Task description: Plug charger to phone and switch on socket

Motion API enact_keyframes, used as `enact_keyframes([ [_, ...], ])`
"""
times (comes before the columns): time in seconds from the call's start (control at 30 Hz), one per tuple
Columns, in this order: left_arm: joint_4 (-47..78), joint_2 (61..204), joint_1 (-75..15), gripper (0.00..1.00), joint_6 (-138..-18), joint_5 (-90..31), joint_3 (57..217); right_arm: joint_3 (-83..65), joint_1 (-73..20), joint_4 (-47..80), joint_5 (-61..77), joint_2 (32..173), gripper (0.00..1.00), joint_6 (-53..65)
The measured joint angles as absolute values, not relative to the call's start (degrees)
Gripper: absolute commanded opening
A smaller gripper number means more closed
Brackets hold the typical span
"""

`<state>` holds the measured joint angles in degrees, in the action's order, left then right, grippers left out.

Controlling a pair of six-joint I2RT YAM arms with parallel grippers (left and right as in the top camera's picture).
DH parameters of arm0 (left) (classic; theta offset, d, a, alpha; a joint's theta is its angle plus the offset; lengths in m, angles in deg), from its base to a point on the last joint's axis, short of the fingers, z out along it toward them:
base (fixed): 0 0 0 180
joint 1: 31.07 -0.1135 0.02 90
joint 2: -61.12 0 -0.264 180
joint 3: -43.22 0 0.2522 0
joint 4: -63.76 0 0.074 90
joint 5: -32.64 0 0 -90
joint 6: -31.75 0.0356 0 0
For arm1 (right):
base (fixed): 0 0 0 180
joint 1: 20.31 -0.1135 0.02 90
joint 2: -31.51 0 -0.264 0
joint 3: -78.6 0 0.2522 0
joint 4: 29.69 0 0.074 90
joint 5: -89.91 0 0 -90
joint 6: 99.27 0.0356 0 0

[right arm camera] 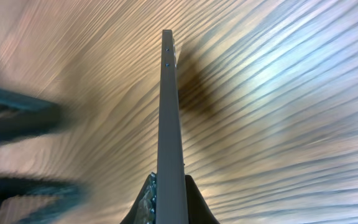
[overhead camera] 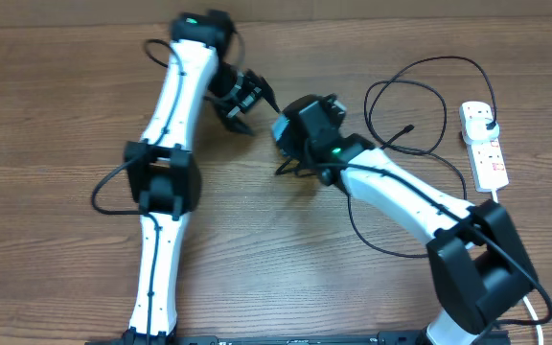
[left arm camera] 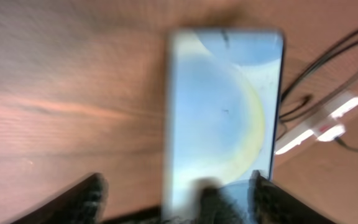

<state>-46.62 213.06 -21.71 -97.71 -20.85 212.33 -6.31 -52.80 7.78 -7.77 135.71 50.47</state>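
- Wood-grain table (overhead camera: pixel 46 115), seen from above: my two arms meet near its middle with the phone (right arm camera: pixel 169 112) between them, well apart from the socket (overhead camera: pixel 484 149) out on the right.
- My right gripper (right arm camera: pixel 169 194) is clamped tight on the phone, one finger on each face at one end. It holds the phone on edge, so the wrist camera looks straight along its thin side.
- My left gripper (left arm camera: pixel 176 182) stands wide apart and holds nothing. Its fingers flank the near end of the light-blue screen, but the view is too smeared to say whether either one touches it.
- The charger (overhead camera: pixel 446 117) lies in loose black loops on the table between the phone and the socket. Its plug tip (overhead camera: pixel 408 127) rests bare on the wood, joined to nothing.
- The white adapter (overhead camera: pixel 485 116) appears seated in the socket's end outlet; whether any switch is on is too small to tell.
- Step in hand, as I judge it: getting the phone into a firm, usable pose before any plugging. Neither the plugging nor the switching is done.
- Next move, I reckon: the right gripper holds the phone steady with its charging port clear of the fingers. The free left gripper reaches across for the plug tip, takes it close behind the tip and lines it up squarely with the port. Which end bears the port I cannot make out.
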Motion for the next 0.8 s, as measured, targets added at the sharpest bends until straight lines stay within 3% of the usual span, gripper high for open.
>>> enact_keyframes([
  [0.23,-46.65,209.32,-31.45,1.0,-96.22,-22.16,216.59,-6.29,-45.68,15.19,-5.83,129.37,0.04,48.31],
  [0.47,-46.56,191.99,-32.2,1.0,-92.33,-27.08,216.7,-6.29,-42.0,20.87,0.57,120.15,0.04,42.38],
  [0.63,-46.43,174.33,-28.35,1.0,-89.56,-32.66,217.07,-6.29,-40.58,21.4,4.49,116.81,0.04,38.54],
  [0.8,-46.51,157.72,-14.54,1.0,-92.88,-47.3,209.16,-6.29,-40.58,20.85,6.17,115.17,0.04,35.54],
])
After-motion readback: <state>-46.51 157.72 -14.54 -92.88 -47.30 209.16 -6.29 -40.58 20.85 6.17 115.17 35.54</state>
